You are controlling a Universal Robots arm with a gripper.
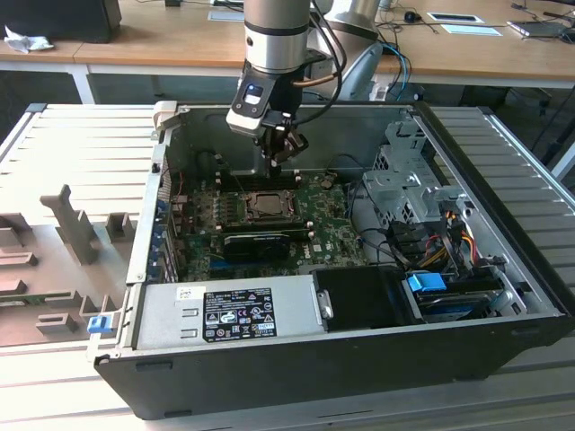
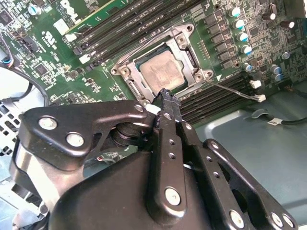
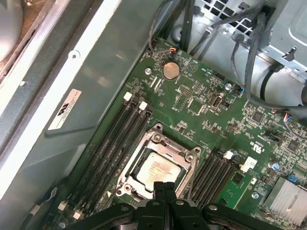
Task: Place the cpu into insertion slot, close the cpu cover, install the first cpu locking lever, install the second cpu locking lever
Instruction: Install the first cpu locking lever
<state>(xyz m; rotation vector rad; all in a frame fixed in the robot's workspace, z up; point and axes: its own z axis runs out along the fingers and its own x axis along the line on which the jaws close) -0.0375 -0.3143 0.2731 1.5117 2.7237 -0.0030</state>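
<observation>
1. While the arm hangs into the open computer case [image 1: 359, 368] from above, its tool [image 1: 286, 153] sits over the green motherboard [image 1: 332, 224], just above the socket area in the exterior view.
2. Both wrist views show the tool's two black fingers [image 2: 165, 112] pressed together tip to tip. The tool is narrow, with nothing between them.
3. The cpu [image 2: 160, 69] lies flat in the insertion slot [image 2: 125, 72] with its grey metal top facing up. In the second wrist view the joined fingertips are just beside one edge of it.
4. The cpu cover [image 3: 175, 143] is down around the chip — its silver frame borders the metal top, which shows through the cut-out.
5. A thin metal rod [image 2: 235, 91] runs from one corner of the socket out across the black memory slots [image 2: 129, 21].
6. Those slots flank the socket on two sides, and a round coin battery [image 3: 171, 70] sits farther off on the board.
7. In the exterior view the case rests on a ribbed grey table [image 1: 63, 153]. Inside it, a long black card [image 1: 256, 244] lies just beside the socket and a silver power supply [image 1: 225, 314] runs along the near wall.
</observation>
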